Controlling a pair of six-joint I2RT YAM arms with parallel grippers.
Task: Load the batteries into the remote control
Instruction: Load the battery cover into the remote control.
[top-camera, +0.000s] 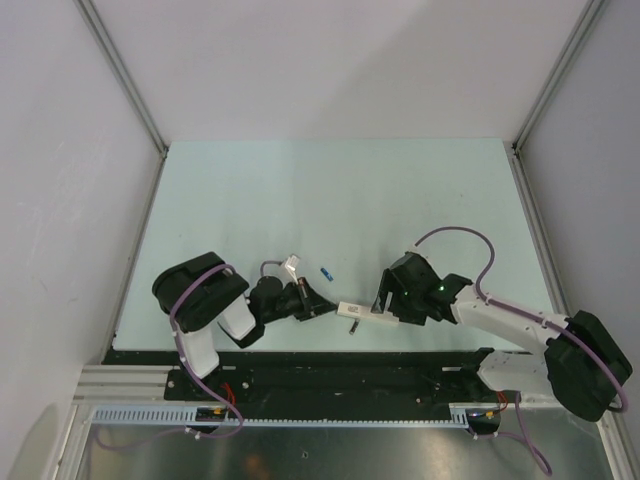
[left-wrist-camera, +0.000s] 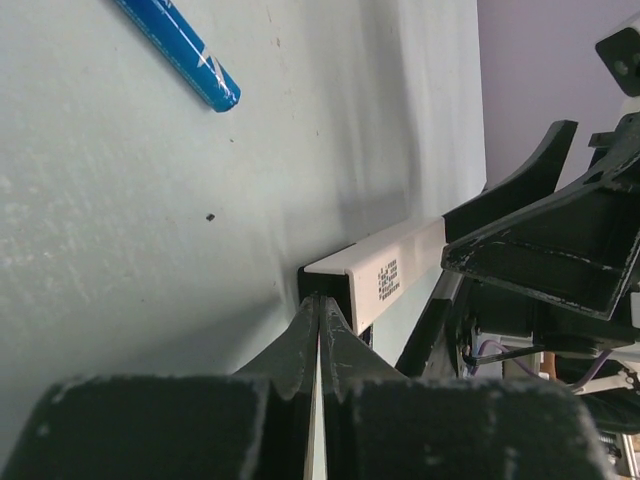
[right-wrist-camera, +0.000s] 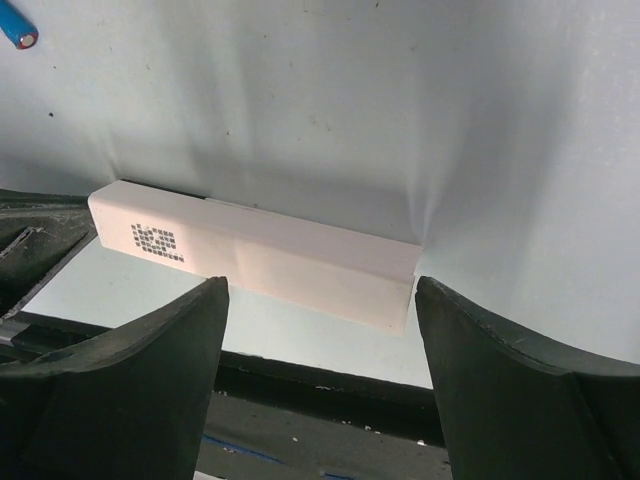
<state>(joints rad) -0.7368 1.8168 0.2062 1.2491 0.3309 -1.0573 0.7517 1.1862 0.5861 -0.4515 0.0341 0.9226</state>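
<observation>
Remote control (top-camera: 356, 310) lies flat on the counter (top-camera: 300, 190) close to its near edge, its long axis running from 9 to 3 o'clock in the top view, with a small printed label (right-wrist-camera: 157, 242) near the 9 o'clock end. Left end effector (top-camera: 325, 306) meets that end from 9 o'clock. Its fingers (left-wrist-camera: 335, 350) are pressed together, their tips against the white bar's end face. Right end effector (top-camera: 380, 306) comes in from 3 o'clock with its jaws spread wide, straddling the bar. Farther out, at about 11 o'clock from the remote, a single blue battery (top-camera: 326, 272) rests on the counter, apart from both end effectors.
</observation>
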